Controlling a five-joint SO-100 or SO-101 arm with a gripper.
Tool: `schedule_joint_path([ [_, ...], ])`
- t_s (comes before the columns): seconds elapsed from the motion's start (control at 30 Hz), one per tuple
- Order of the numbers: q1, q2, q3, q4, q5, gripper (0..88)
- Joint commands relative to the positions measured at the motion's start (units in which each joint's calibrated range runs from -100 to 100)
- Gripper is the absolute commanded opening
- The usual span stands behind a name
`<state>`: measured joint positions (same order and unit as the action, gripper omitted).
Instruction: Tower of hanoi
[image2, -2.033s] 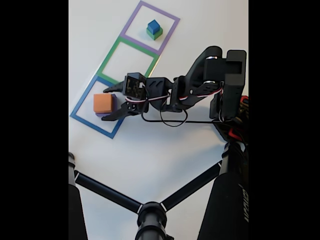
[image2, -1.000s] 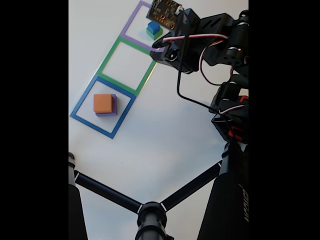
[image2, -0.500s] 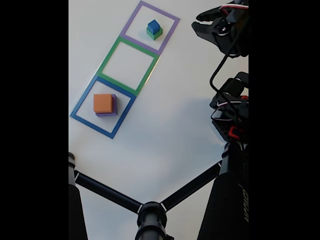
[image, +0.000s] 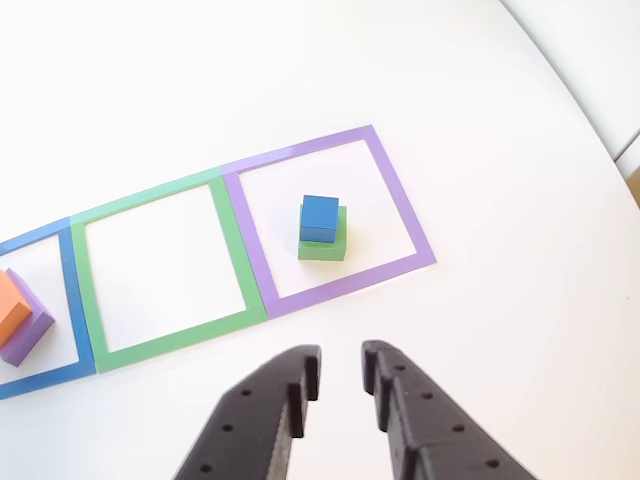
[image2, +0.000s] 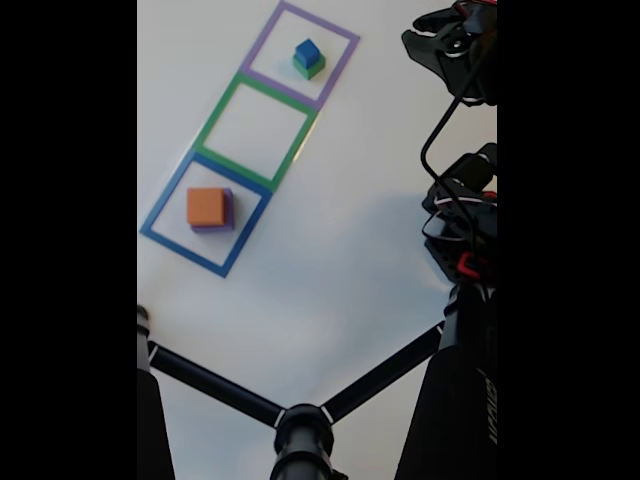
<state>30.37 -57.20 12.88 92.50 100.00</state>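
Fingers (image: 300, 385) slightly apart, narrow gap, nothing held. Gripper (image: 338, 372) hovers near purple square (image: 405, 220), clear of table (image: 500, 150). Blue cube (image: 319, 219) on green cube (image: 324, 247) inside it. Green square (image: 235, 255) left. Orange cube (image2: 206, 206) on purple cube (image2: 229, 210) in blue square (image2: 160, 205), far left.

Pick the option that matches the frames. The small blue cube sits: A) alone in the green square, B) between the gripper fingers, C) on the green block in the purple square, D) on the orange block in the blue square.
C: the blue cube rests on the green block inside the purple square.
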Motion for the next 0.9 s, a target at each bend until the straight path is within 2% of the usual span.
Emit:
schedule_joint_path([
  [0.0,3.2,-2.0,12.3,-10.7,0.0,4.7],
  [0.17,5.7,-2.1,28.7,-28.3,0.0,20.9],
  [0.3,6.7,-0.6,43.6,-49.4,0.0,27.5],
  [0.43,7.3,3.5,53.6,-67.0,0.0,29.7],
  [0.87,7.2,22.6,65.0,-103.8,0.0,32.0],
])
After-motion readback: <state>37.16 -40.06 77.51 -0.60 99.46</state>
